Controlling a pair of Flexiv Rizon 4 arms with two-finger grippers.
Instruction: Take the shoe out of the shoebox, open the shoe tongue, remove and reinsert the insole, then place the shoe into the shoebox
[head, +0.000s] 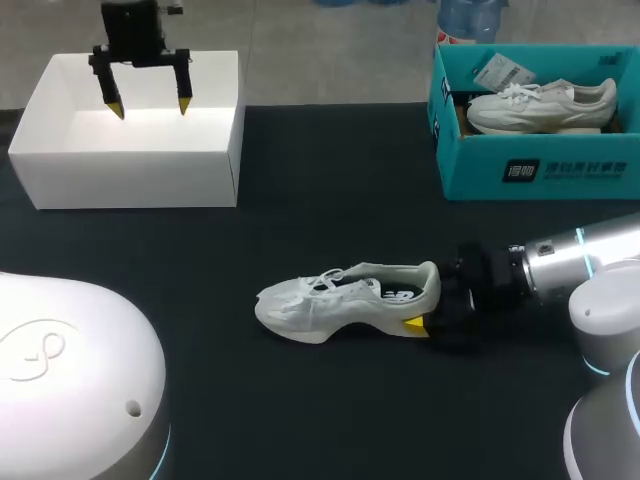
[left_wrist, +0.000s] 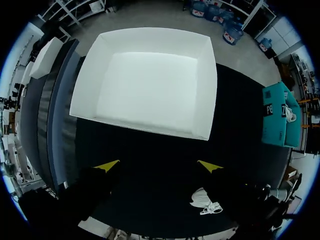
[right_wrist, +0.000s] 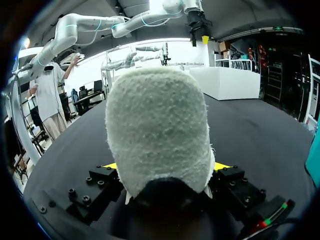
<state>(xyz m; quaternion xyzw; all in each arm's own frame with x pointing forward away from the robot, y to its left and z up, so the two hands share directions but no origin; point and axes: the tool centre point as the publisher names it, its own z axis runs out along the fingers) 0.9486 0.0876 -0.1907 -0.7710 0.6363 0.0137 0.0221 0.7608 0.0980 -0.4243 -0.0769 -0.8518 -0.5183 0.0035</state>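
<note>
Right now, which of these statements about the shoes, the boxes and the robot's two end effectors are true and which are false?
1. The right end effector grips the white sneaker on the table by its heel. True.
2. The left end effector holds a shoe. False: it hangs open and holds nothing, above the white box.
3. The teal shoebox holds only paper. False: a second sneaker lies in it.
4. The white box has no lid on. True.

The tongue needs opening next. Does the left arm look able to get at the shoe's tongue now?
Probably yes. The left gripper hangs open over the white box, nothing stands between it and the shoe, and the right gripper clamps only the heel, leaving the tongue exposed.
</note>
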